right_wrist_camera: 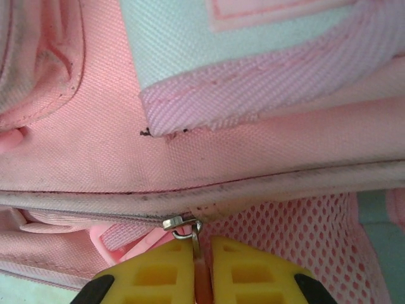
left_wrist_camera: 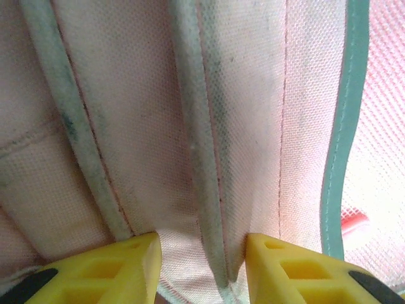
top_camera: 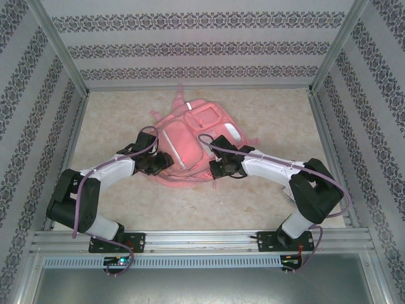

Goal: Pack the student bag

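The student bag, a soft pink backpack with pale patches, lies flat in the middle of the table. My left gripper is at its near left edge. In the left wrist view a fold of the pale bag fabric with grey piping stands between the yellow fingers, which are part open. My right gripper is at the bag's near right edge. Its fingers are shut on the zipper pull, which hangs from the metal slider on the bag's zip line.
Pink mesh lies beside the slider. A small red shape shows past a green-edged seam. Patterned walls close in the beige table on three sides, and a metal rail runs along the near edge.
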{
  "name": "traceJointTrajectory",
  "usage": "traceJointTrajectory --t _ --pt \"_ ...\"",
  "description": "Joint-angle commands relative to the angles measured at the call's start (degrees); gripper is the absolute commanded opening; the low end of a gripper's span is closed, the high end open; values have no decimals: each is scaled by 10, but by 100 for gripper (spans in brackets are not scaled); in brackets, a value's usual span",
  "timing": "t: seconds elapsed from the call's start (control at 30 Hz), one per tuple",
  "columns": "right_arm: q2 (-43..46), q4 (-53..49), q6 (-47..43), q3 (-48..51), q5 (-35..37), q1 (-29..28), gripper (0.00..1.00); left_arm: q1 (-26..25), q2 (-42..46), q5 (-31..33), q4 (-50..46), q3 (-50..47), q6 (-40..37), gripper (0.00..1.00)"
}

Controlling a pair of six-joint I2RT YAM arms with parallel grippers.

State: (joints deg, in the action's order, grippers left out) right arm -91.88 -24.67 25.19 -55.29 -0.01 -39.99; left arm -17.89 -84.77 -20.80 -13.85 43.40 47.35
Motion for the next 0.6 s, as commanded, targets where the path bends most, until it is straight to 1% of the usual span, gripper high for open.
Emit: traceJointTrajectory --t 0.0,0.07,0.13,0.2,0.3,0.37,0.43,0.5,0.57 --pt "29 -104 14 4 54 39 12 15 31 64 -113 -22 -23 41" --pt "49 -106 22 7 44 47 16 -4 73 71 -134 -10 -38 43" --pt "72 -108 30 11 28 57 27 -33 115 84 -147 11 -81 45" --pt "99 -112 43 16 8 68 38 -58 148 84 -155 35 -131 46" --pt "145 -109 60 26 -22 81 52 -77 177 81 -169 73 -213 47" --pt "173 -100 66 31 -41 83 57 -83 171 85 -188 96 -290 48" --pt "195 -77 64 38 -69 83 59 -85 147 107 -222 124 -336 52" --pt "210 -47 67 47 -95 82 61 -85 110 118 -251 158 -339 55" --pt "214 -19 80 55 -115 79 61 -85 68 86 -253 184 -326 56"
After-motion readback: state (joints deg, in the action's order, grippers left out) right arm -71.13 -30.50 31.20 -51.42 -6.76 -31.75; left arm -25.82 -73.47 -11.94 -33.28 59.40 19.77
